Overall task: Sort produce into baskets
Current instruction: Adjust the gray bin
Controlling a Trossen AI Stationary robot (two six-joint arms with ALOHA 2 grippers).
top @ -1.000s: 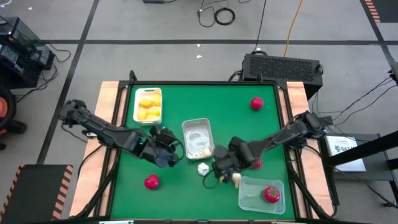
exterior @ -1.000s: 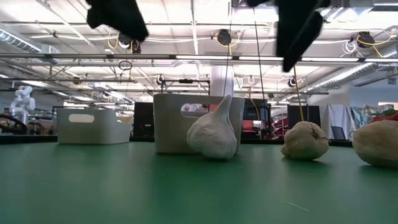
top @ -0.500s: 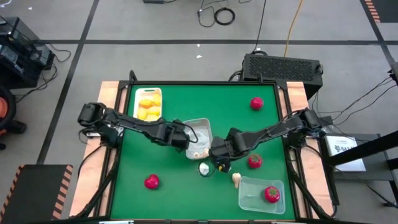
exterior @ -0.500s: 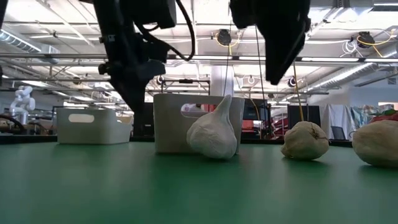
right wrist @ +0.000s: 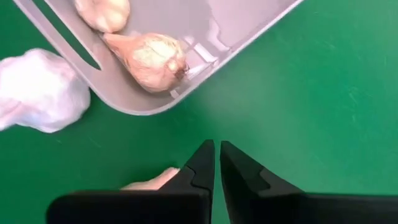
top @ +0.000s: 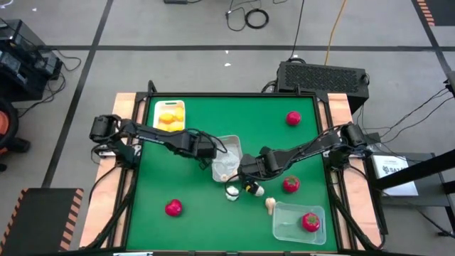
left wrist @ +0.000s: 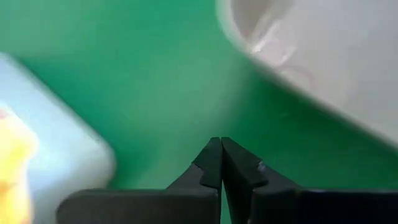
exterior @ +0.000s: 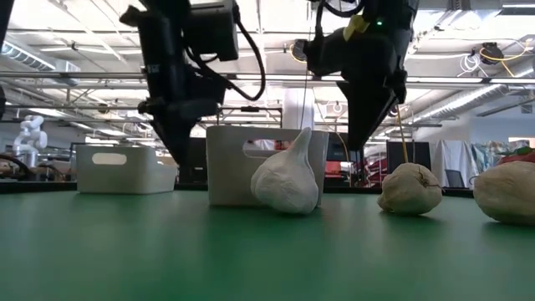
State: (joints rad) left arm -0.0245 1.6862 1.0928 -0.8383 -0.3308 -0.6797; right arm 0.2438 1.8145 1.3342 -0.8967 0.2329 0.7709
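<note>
Open green mat [top: 259,131] fills the frame's lower middle; both dark arms and the opaque white rectangular tray [top: 226,158] crowd the centre.

left gripper [left wrist: 221,163] closed over green table [left wrist: 155,81], white basket [left wrist: 329,56] ahead

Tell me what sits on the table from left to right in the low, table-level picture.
White basket → second basket → white garlic bulb in front of it → brownish bulb → another bulb at the right edge.
</note>
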